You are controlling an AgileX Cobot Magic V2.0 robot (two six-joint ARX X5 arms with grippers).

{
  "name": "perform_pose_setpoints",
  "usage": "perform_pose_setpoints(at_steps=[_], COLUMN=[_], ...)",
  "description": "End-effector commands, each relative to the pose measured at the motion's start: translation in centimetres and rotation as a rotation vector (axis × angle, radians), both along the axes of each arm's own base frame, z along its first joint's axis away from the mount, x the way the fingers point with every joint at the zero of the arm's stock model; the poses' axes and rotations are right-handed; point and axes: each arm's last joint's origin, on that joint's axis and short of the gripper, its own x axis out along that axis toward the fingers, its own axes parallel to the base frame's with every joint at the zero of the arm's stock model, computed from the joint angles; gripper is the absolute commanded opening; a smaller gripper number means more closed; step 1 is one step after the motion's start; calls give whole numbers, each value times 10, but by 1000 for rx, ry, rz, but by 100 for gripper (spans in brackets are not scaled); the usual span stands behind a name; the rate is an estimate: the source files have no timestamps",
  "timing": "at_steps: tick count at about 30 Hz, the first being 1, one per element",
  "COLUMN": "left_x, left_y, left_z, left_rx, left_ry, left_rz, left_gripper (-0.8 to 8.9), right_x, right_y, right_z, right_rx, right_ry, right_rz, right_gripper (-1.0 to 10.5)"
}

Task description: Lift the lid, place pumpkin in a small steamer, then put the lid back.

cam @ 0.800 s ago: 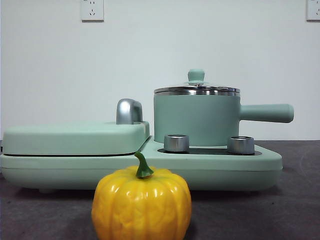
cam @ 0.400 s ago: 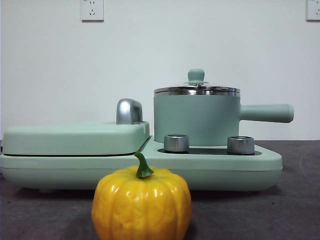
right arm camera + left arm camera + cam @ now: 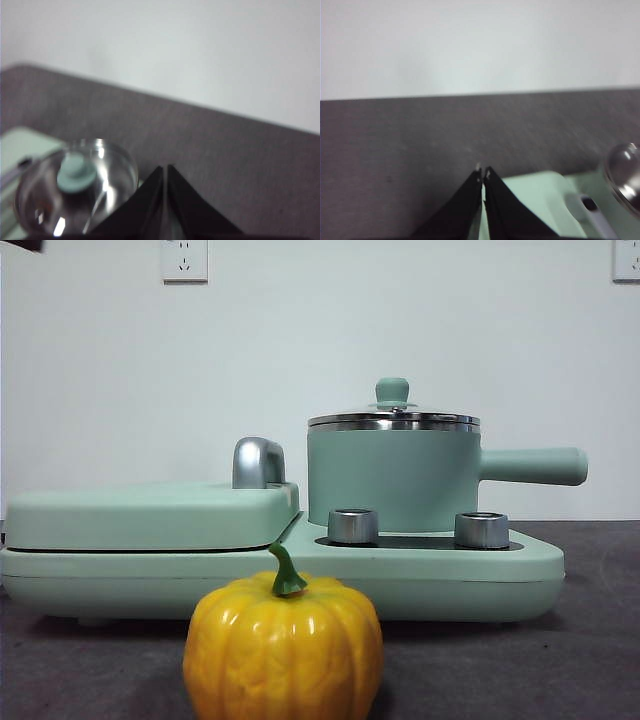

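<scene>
Broadly, the mint-green cooker (image 3: 280,575) fills the dark table (image 3: 590,660), its flat griddle cover (image 3: 150,515) on one half. Beside that sits the small steamer (image 3: 395,480), the lid (image 3: 393,420) closed on it. Nearer the camera stands the pumpkin (image 3: 283,645). Both the left gripper (image 3: 482,175) and right gripper (image 3: 165,172) hover above, jaws seemingly pressed together, though blurred.

Black arm tip (image 3: 22,245) newly showing at top corner — absent earlier.
</scene>
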Motion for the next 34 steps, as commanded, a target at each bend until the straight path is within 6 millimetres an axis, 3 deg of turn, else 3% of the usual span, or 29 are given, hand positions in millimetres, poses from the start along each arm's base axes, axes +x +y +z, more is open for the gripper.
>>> perform_pose_setpoints(at_steps=[1,7,13,16,19,24,34], left_x=[10,26,27,25,22,20,22], left_y=[-9,-33,-60,-71,-78,-83,-96], left_z=[6,0,-9,-14,-15,-15,-10], left_rx=[56,118,237,309,341,343,293], left_ry=[-19,-5,-20,-28,-45,-51,-110], left_rz=[-80,-220,-369,-440,-483,-506,-520], left_gripper=[9,7,7,10,87,304,312], right_x=[3,-1,-5,-6,-7,-7,-7], right_y=[4,13,21,24,26,27,27], right_z=[-1,-9,-15,-17,-17,-17,-17], right_rx=[-82,-166,-210,-223,-224,-223,-217], right_ry=[-5,47,93,105,105,103,104], right_rz=[44,121,184,208,218,219,217], right_gripper=[12,12,17,168,271,273,272])
